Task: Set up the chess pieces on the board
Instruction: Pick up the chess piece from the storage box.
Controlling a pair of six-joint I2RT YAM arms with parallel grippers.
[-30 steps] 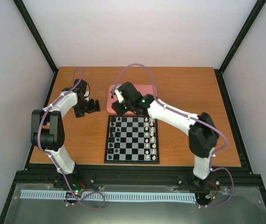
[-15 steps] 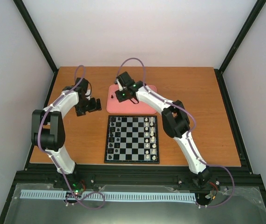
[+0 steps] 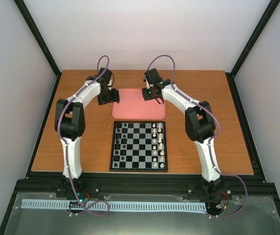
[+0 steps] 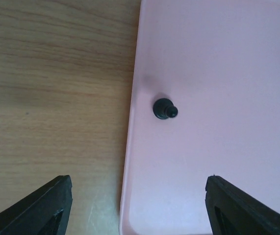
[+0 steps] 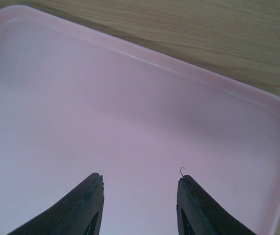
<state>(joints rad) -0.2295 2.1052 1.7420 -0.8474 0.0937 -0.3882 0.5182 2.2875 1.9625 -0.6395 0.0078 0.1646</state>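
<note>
- spreading wide at the bottom corners of the left wrist view, the left gripper is released, with nothing between its dark wedge-shaped fingers.
- that same view shows one black pawn on the pink tray, just inside its left rim. it has a round base and a small knob head, and i cannot tell whether it stands or lies on its side.
- the right wrist view shows the right gripper parted and empty over bare tray. the tray there is smooth and matte, with a low raised lip and a rounded corner.
- only the overhead view shows the chessboard. it lies flat on the table, between the two arms and just nearer than the tray.
- from above, black pieces stand on the board's left columns and white pieces on its right columns, all too small to tell apart by kind.
- the overhead view also places the left gripper at the tray's left edge and the right gripper near its far right corner; the pawn does not show up there.
- the table is pale brown with fine wood grain, and the board has black and pale checks inside a dark border.
</note>
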